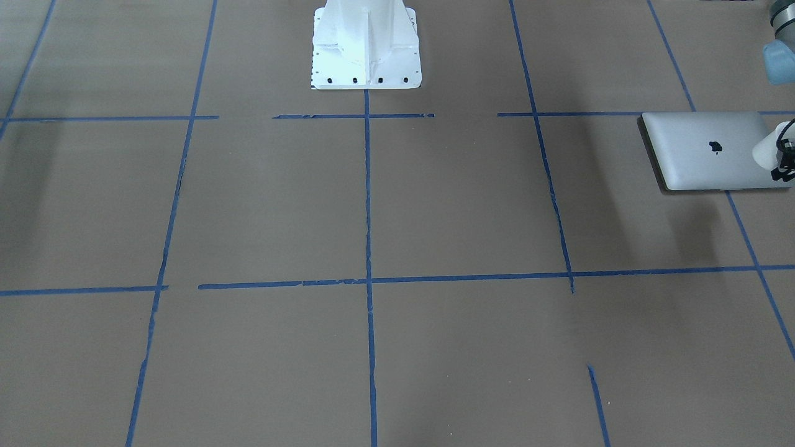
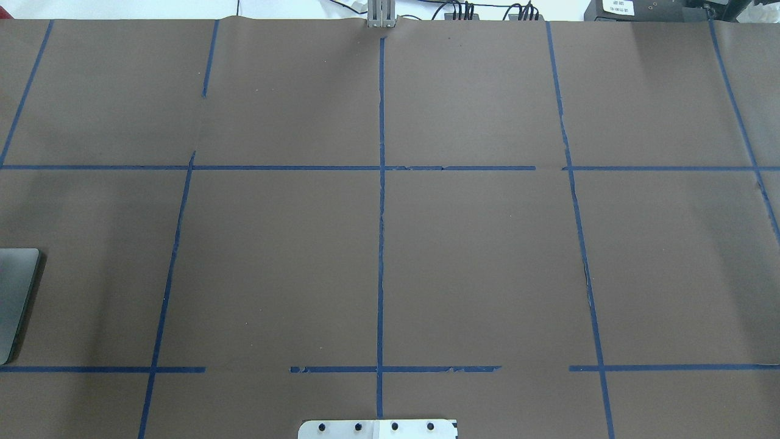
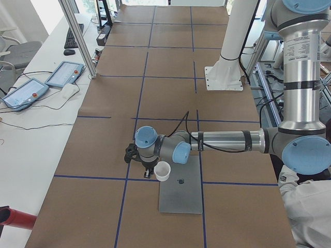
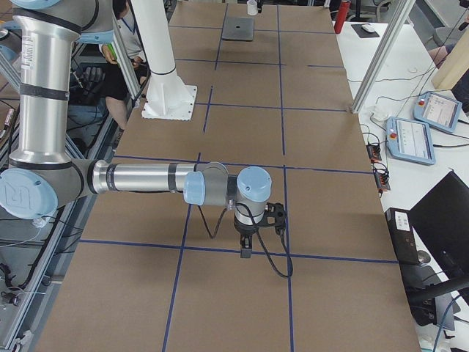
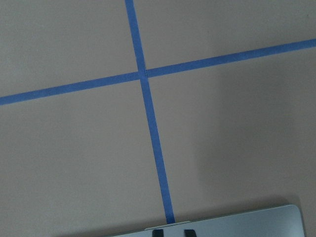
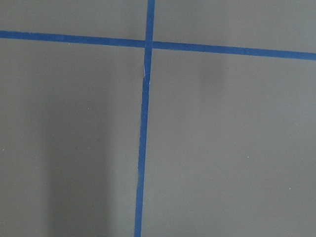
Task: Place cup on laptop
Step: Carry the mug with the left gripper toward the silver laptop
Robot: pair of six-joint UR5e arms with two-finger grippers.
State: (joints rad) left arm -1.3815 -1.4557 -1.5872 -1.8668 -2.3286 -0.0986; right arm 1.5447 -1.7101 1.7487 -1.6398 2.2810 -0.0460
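The silver-grey laptop [image 1: 708, 149] lies closed at the table's left end, its dark logo facing up. It also shows in the exterior left view [image 3: 182, 199] and at the overhead view's left edge [image 2: 15, 292]. The small white cup [image 1: 767, 149] is over the laptop's end; it does not touch the lid. My left gripper [image 1: 784, 162] is shut on the cup [image 3: 162, 171]. In the left wrist view two dark fingertips [image 5: 158, 232] stand close together at the bottom edge over the laptop [image 5: 237, 223]; the cup is out of that view. My right gripper [image 4: 245, 251] points down above bare table; I cannot tell if it is open.
The robot's white base [image 1: 365, 46] stands at the table's middle back. Blue tape lines [image 1: 367, 217] cross the brown table cover. Teach pendants [image 3: 51, 80] and cables lie beside the far edge. A person [image 3: 305, 206] sits near the robot.
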